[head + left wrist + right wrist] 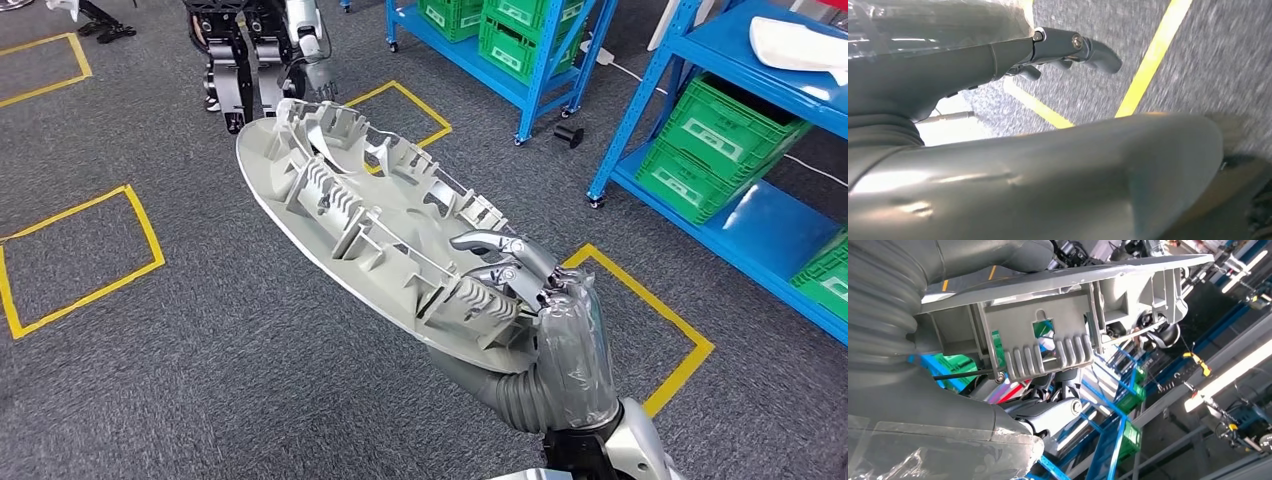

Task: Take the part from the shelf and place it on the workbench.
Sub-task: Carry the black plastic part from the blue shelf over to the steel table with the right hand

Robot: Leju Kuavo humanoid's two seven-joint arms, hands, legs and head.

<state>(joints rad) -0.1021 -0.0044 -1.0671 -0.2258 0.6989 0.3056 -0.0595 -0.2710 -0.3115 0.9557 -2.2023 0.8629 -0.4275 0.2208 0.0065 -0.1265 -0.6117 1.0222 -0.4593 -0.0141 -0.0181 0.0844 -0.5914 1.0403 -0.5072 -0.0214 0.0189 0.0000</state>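
The part is a large round grey plastic cover with ribs and clips on its upper side. My right hand holds it by its near rim, fingers over the ribbed inside and thumb underneath, and the cover reaches out tilted over the carpet floor. In the right wrist view the part's ribbed clip sits right in front of the hand, whose fingers lie under it. In the left wrist view my left hand hangs over the carpet with nothing in it, its fingers stretched out.
Blue shelves holding green crates stand to the right and at the back. Another robot stands ahead on the grey carpet. Yellow tape squares mark the floor. A small black object lies beside a shelf leg.
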